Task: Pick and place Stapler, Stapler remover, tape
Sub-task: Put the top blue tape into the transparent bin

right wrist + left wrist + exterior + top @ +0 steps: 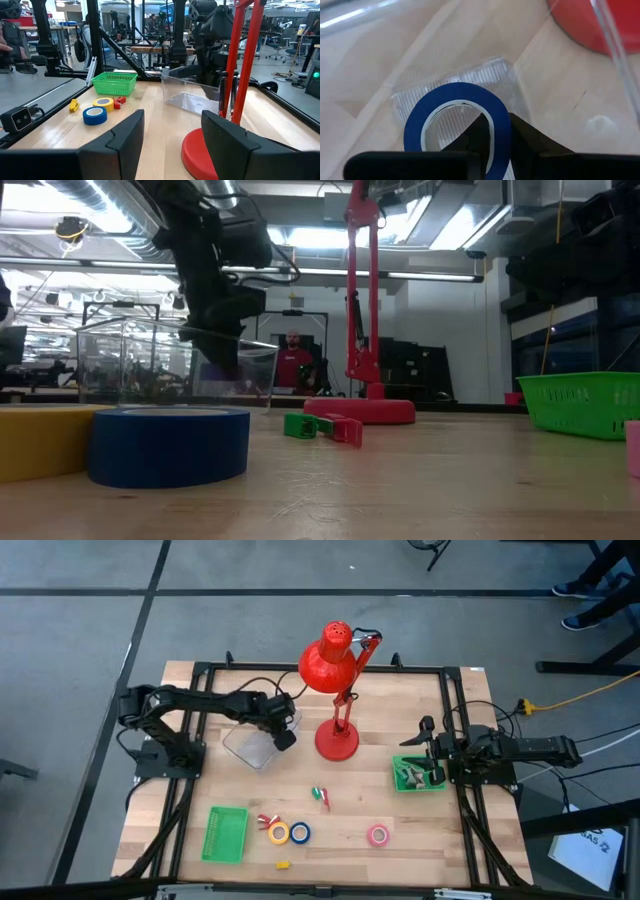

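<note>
Blue tape roll (457, 127) pinched in your left gripper (495, 137) over the clear container (255, 743)

Your left claw, left of centre in the high view, grips the roll's wall, one finger inside the ring and one outside, above the container's ribbed floor. Further yellow (279, 832), blue (300, 832) and pink (378, 834) rolls lie along the lower table edge, right of the empty green basket (225, 834). The red lamp (337, 740) stands at centre. Your right gripper (432, 752) waits with fingers spread above a second green basket (400, 778) at right
</note>
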`<state>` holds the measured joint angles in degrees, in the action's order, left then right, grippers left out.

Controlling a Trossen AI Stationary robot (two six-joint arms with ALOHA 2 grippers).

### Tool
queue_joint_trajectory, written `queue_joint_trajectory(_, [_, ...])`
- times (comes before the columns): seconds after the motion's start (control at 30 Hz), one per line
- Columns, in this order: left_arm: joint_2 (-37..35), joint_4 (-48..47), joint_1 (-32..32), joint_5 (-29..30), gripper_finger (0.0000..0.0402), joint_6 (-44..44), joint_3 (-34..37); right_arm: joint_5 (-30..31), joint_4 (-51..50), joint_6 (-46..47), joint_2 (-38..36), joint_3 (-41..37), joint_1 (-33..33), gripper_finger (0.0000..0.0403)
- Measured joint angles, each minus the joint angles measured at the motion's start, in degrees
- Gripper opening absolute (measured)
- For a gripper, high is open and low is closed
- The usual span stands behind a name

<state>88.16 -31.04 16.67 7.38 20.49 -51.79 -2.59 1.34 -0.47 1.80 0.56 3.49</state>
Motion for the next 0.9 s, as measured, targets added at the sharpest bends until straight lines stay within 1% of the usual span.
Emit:
queue_joint_trajectory(0.1, [0.0, 0.1, 0.0, 0.46, 0.0059, 0.22, 0.0, 0.0, 0.0, -0.02, 0.0, 0.0, 0.02, 0.0199])
queue_joint_trajectory(0.27, [0.0, 0.13, 0.0, 2.02, 0.009, 2.62, 0.0, 0.0, 0.0, -0.02, 0.0, 0.0, 0.0, 0.0199])
queue_joint_trajectory(0.4, [0.0, 0.19, 0.0, 2.82, 0.0114, 2.95, 0.0, 0.0, 0.0, -0.01, 0.0, 0.0, 0.01, 0.0199])
queue_joint_trajectory(0.53, [0.0, 0.19, 0.0, 3.43, 0.013, 3.76, 0.0, 0.0, 0.01, -0.02, 0.0, 0.0, 0.0, 0.0199])
queue_joint_trajectory(0.63, [0.0, 0.19, -0.02, 3.41, 0.0134, 3.82, 0.0, 0.0, 0.0, -0.02, 0.0, -0.02, 0.01, 0.0199])
queue_joint_trajectory(0.9, [-0.37, -0.17, -0.04, 2.3, 0.013, 3.79, 0.0, -0.01, 0.0, -0.01, 0.0, 0.0, 0.01, 0.0199])
